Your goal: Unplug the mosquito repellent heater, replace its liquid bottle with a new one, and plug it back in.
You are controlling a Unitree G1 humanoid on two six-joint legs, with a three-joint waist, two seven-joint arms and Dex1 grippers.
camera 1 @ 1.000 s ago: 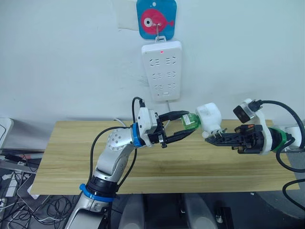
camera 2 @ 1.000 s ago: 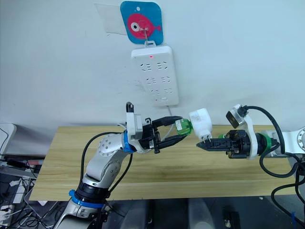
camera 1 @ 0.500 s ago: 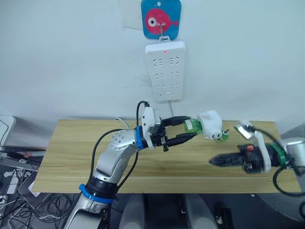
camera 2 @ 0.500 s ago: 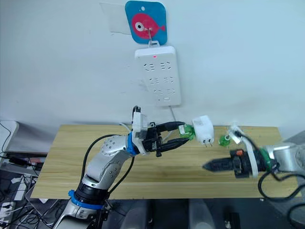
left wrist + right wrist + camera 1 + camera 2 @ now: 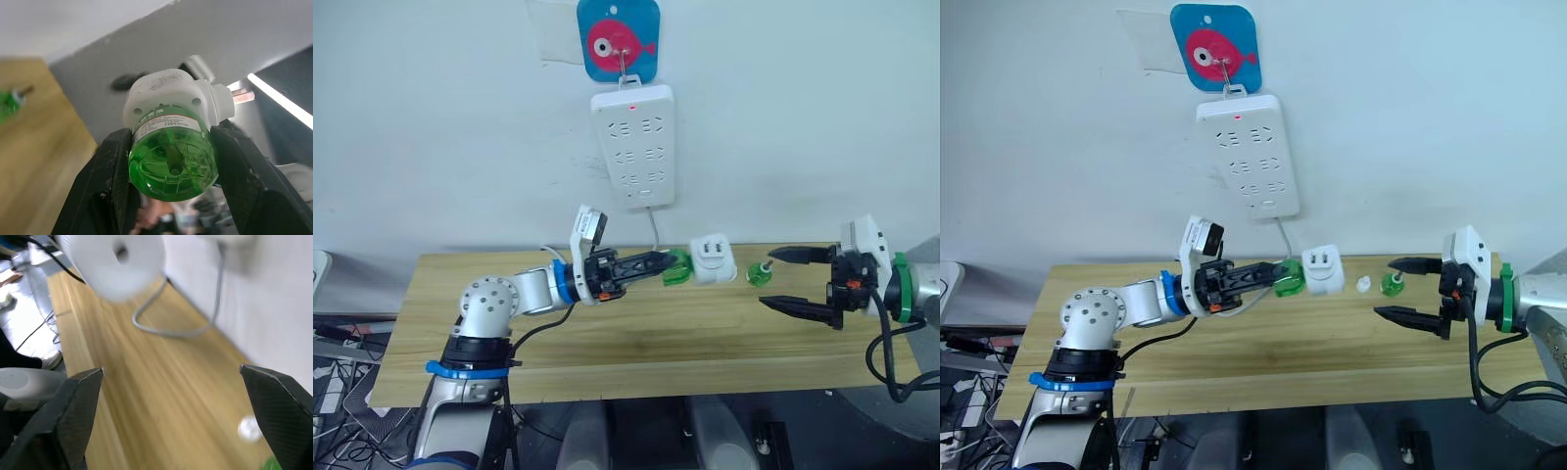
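Since the new bottle (image 5: pixel 676 267) is screwed into the heater (image 5: pixel 712 258), the left gripper (image 5: pixel 656 264) grips that bottle below the power strip (image 5: pixel 633 145); right gripper (image 5: pixel 798 281) hangs open nearby.

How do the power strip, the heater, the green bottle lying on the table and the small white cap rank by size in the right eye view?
1. Power strip
2. Mosquito repellent heater
3. Green bottle on the table
4. White cap, the smallest, clearly smaller than that bottle

The heater (image 5: pixel 171 93) is moulded in smooth white plastic, its bottle (image 5: pixel 172 155) in glossy translucent green plastic; the table (image 5: pixel 636 338) is surfaced in pale matt wood grain
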